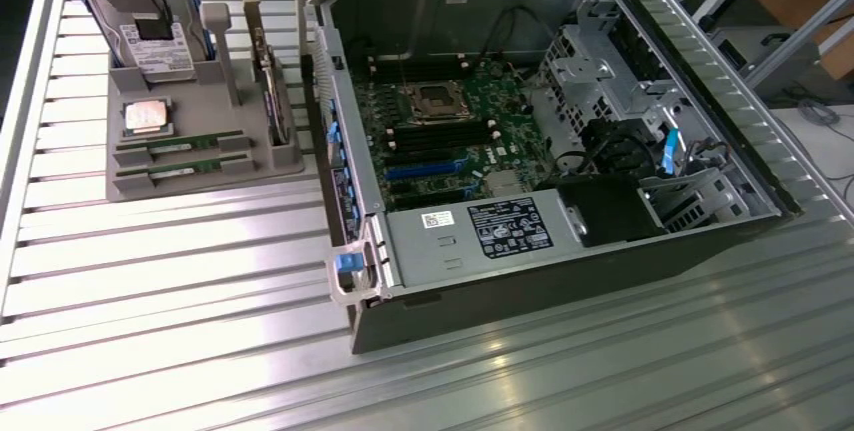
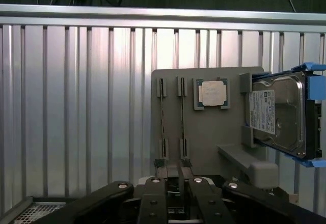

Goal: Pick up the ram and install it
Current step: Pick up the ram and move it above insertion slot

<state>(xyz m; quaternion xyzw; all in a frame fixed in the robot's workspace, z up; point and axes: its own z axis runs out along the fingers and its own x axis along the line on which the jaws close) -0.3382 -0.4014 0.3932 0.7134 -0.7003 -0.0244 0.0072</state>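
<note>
My dark tool (image 2: pixel 177 192) is half cut off; I cannot tell whether it is clenched or released. Just beyond it the thin green ram stick (image 2: pixel 182 116) stands edge-on beside its twin (image 2: pixel 162 116) in a grey plastic holder (image 2: pixel 214 147), upper left in the exterior view.

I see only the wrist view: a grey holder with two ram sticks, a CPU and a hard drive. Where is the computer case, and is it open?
Observer: The computer case lies on the exterior view's right of the holder, with its side open, so the motherboard shows.
Operator: Are the memory slots free?
Observer: The long black memory slots beside the CPU socket look empty; no stick stands in them.
Operator: Is anything else on the holder?
Observer: Yes, a card with a metal bracket stands on edge at the holder's side nearest the case.
</note>
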